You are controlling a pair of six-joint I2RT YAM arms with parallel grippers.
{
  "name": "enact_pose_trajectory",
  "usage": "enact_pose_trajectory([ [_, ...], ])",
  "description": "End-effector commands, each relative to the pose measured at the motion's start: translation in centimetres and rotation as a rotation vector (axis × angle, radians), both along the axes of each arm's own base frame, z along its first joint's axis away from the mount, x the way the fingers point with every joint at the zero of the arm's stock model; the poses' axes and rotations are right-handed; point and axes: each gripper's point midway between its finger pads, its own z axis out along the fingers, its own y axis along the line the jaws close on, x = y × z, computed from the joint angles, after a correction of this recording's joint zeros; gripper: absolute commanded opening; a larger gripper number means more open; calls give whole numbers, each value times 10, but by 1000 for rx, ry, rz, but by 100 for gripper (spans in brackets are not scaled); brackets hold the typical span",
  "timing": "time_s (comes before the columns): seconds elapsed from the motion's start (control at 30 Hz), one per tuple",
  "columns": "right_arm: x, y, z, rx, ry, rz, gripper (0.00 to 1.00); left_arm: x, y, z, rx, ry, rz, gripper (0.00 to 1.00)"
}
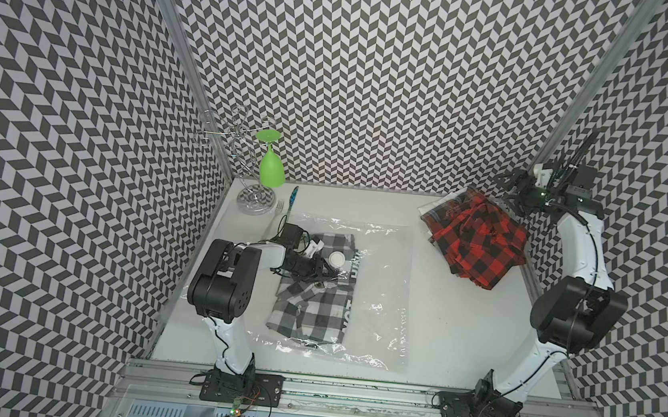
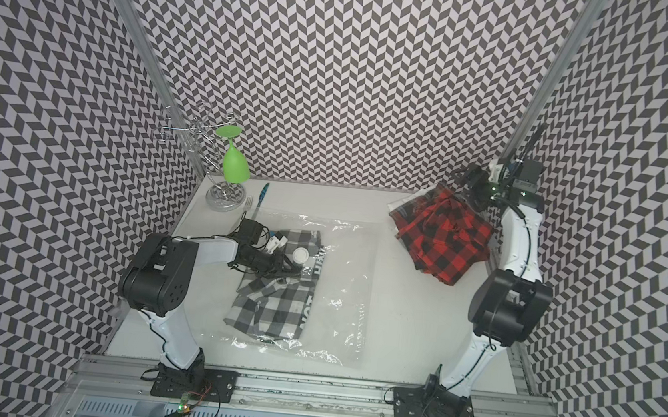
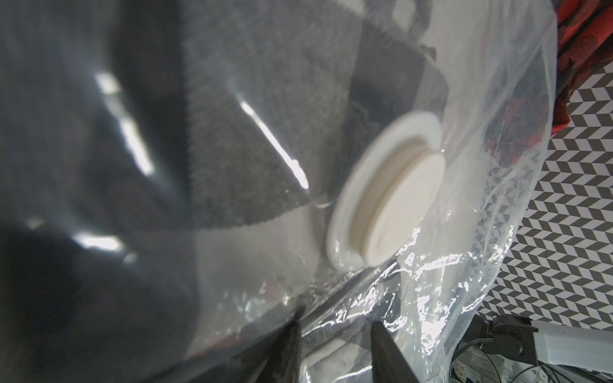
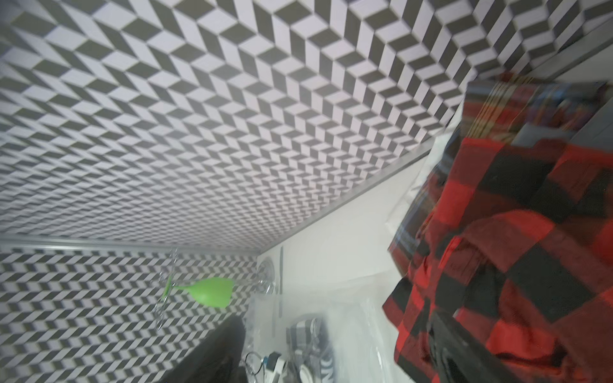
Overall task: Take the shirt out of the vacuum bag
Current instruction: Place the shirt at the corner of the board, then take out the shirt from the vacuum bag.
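Reference landmark: the white valve cap on the face of the vacuum bag. The bag lies flat on the table.

**Left gripper**: just beside the valve cap on the robot-base side, down on the bag. In the left wrist view its fingers stand narrow, with crinkled film and grey check cloth between them. This reads as a pinch on the bag.

**Right gripper**: well apart from the valve cap, toward the far corner on the right arm's side. The jaws stand wide and hold nothing. Just beside it lies the red-and-black check shirt, on the table and outside the bag.

**Grey-and-white check shirt**: inside the bag, under the valve cap.
- Its long axis runs from the valve cap toward the robot base.
- The left arm is much the nearer.
- The empty part of the bag extends from the valve cap toward the right arm's side.
- Which edge is the mouth cannot be told.

Judgement: to draw this shirt out, the right gripper must cross to the valve cap while the left anchors the film.

**Writing**: a dark strip beside the valve cap carries large white letters set sideways. "NOT" is readable and the rest is not. Whether the strip belongs to the bag or the shirt cannot be told. No brand shows.
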Motion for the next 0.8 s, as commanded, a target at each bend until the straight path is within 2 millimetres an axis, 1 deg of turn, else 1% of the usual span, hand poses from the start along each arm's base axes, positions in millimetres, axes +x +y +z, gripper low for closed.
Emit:
enact_pose_trajectory([
  [0.0, -37, 52, -26, 74, 32, 181, 80, -22, 27, -41, 175, 132, 50, 39],
  [0.07, -62, 83, -57, 69, 89, 247, 72, -21, 27, -41, 172, 132, 51, 38],
  [0.1, -78, 95, -79, 69, 134, 269, 63, -21, 26, -40, 171, 131, 52, 38],
  [0.13, -90, 101, -97, 68, 172, 272, 51, -21, 26, -40, 171, 131, 52, 37],
  [0.17, -102, 107, -116, 83, 196, 265, 35, -20, 26, -39, 170, 129, 54, 35],
  [0.2, -116, 115, -134, 123, 214, 269, 20, -19, 26, -39, 168, 128, 56, 34],
  [0.27, -139, 129, -162, 196, 246, 272, 4, -19, 25, -39, 163, 129, 57, 31],
  [0.3, -149, 137, -174, 209, 255, 288, 2, -18, 24, -39, 163, 130, 55, 28],
  [0.37, -162, 150, -190, 223, 273, 321, 0, -18, 23, -38, 164, 131, 52, 25],
  [0.43, -171, 163, -194, 263, 256, 353, 0, -19, 22, -37, 164, 130, 48, 24],
  [0.5, -177, 168, -203, 290, 262, 361, 0, -20, 21, -38, 164, 128, 43, 24],
  [0.6, -187, 179, -208, 322, 259, 394, 0, -23, 23, -41, 172, 139, 42, 23],
  [0.7, -194, 189, -217, 325, 279, 423, 0, -25, 24, -42, 179, 142, 42, 23],
  [0.77, -196, 196, -220, 338, 278, 439, 0, -25, 24, -43, 180, 144, 43, 23],
])
